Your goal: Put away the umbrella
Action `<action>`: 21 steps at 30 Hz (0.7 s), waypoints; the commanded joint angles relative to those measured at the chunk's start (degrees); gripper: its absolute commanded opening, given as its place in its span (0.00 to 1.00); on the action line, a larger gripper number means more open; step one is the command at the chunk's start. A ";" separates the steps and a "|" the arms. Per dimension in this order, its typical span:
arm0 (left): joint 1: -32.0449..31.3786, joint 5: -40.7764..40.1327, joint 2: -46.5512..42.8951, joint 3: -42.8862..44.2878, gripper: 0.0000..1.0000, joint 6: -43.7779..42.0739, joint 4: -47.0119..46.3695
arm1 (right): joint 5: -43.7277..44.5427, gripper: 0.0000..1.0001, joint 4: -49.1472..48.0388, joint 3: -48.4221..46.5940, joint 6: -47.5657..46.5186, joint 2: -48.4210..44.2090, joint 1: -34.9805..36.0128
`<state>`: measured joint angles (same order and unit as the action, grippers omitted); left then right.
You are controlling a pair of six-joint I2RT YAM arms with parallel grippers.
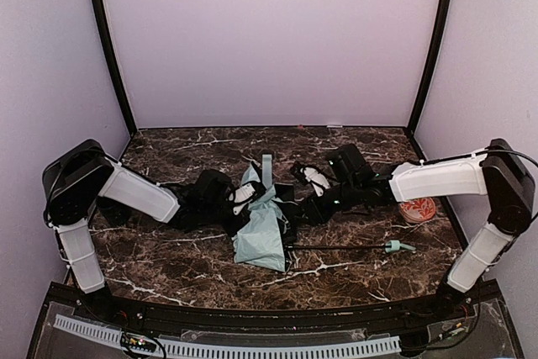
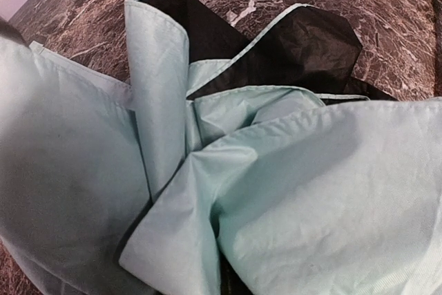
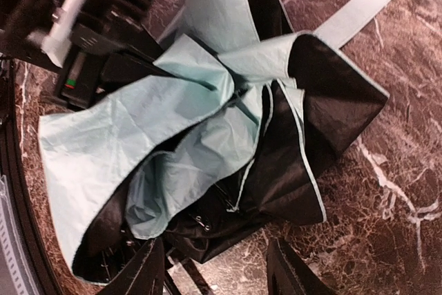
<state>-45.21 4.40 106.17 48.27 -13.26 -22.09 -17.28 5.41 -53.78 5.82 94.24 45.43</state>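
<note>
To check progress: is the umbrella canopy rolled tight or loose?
Loose. The umbrella fabric lies in crumpled folds, black lining showing, and its strap lies unwrapped.

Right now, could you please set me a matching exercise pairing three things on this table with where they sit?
Things: 1. crumpled mint-green umbrella fabric; 2. thin black metal shaft; 3. round red dish.
Places: A. near the table's right edge; B. bunched in the middle; C. lying flat, ending in a small mint handle.
Pairs: 1-B; 2-C; 3-A.
</note>
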 commanded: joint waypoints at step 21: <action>-0.81 13.36 -22.66 -9.84 0.00 -5.22 -6.80 | -6.69 0.63 -6.23 -10.36 5.32 16.82 -7.04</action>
<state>-45.50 13.98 86.15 40.53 -17.34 -26.02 -18.55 -3.01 -61.89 12.51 104.29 37.78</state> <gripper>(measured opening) 0.008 0.632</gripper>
